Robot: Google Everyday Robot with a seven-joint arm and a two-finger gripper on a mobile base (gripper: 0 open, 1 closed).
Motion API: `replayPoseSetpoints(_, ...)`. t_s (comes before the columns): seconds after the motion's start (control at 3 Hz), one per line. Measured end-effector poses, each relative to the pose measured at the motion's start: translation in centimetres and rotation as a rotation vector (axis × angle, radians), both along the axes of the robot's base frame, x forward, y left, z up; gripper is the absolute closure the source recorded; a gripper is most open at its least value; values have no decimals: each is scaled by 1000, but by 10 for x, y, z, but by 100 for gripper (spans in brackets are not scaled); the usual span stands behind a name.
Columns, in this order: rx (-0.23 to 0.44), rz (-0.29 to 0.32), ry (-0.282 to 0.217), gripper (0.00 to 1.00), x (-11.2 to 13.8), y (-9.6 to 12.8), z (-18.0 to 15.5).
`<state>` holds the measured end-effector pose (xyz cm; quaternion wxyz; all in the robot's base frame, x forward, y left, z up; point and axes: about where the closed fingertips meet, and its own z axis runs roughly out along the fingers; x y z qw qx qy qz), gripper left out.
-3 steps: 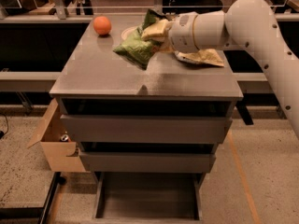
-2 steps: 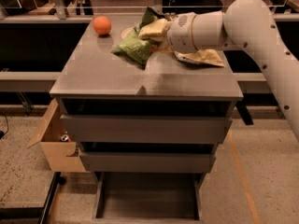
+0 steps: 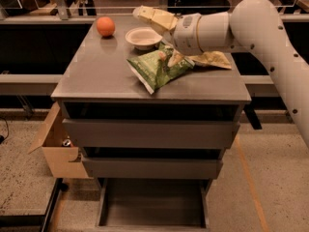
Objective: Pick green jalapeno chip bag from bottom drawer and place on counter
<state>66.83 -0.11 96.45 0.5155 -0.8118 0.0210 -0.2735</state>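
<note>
Camera view: green jalapeno chip bag (image 3: 155, 71) lies flat on counter (image 3: 96, 79) near its front edge, gripper (image 3: 161, 37) just above it, fingers spread, holding nothing; bag looks light, soft, slippery foil, so pinch a sealed edge.

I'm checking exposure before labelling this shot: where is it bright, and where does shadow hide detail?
Camera view: warm, dim light; a soft sheen on the counter beside the green jalapeno chip bag; the gripper, above that bag, is well lit; the bottom drawer sits in shadow; the background is dark.
</note>
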Motion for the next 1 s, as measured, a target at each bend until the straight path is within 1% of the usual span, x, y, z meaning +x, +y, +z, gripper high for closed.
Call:
replayPoseSetpoints(0.33,-6,-4,2,0,-1,-1,0)
replayPoseSetpoints(0.67,-18,-95,-14,0,-3,-30,10)
replayPoseSetpoints(1.0,-21,-228,-66,0,-6,-78,31)
